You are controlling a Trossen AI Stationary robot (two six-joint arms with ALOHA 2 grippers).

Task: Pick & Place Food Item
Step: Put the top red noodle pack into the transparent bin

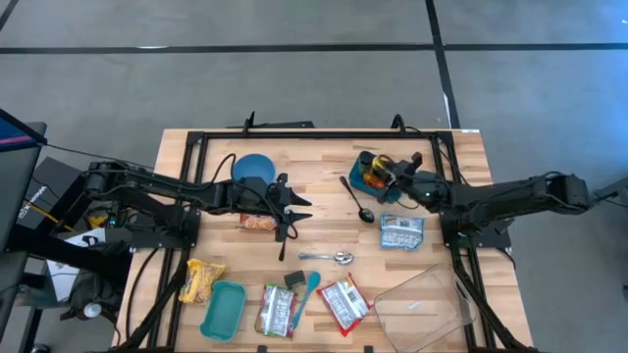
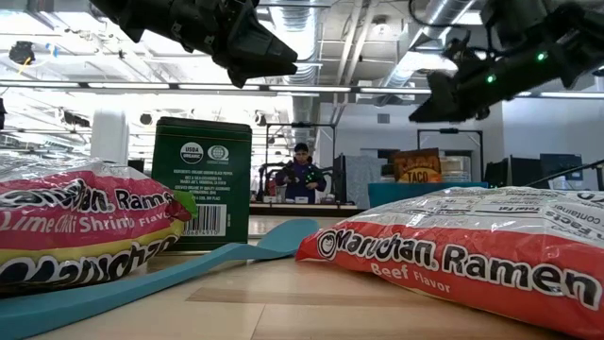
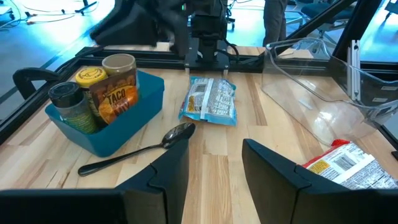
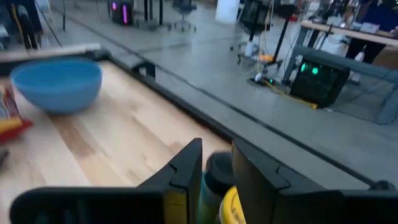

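Hovering above the blue rectangular plastic bin [image 1: 371, 186] at the far right of the wooden table [image 1: 324, 235], our right tool [image 1: 397, 169] hangs with its two dark fingers slightly apart over the black-lidded jar [image 4: 219, 171] and the yellow-lidded container [image 4: 231, 208], gripping nothing we can see. We judge the food item in question to be one of the bin's tightly packed things: the dark spice jar [image 3: 69, 106], the yellow-lidded one beside it, or the orange taco seasoning packet [image 3: 115, 102] leaning against them. The jars look stiff, smooth and light, so we would close across the lid or just under it, squarely, since a rounded wall can slip or twist out. The packet looks thin and soft; pinching its free top edge seems safest. Neighbours stand touching, so a lift may drag one along. Our left tool [image 1: 294, 208] waits near the table's middle, fingers open and empty, just beside the small orange snack bag [image 1: 259, 223] and near the round blue bowl [image 1: 253, 169].
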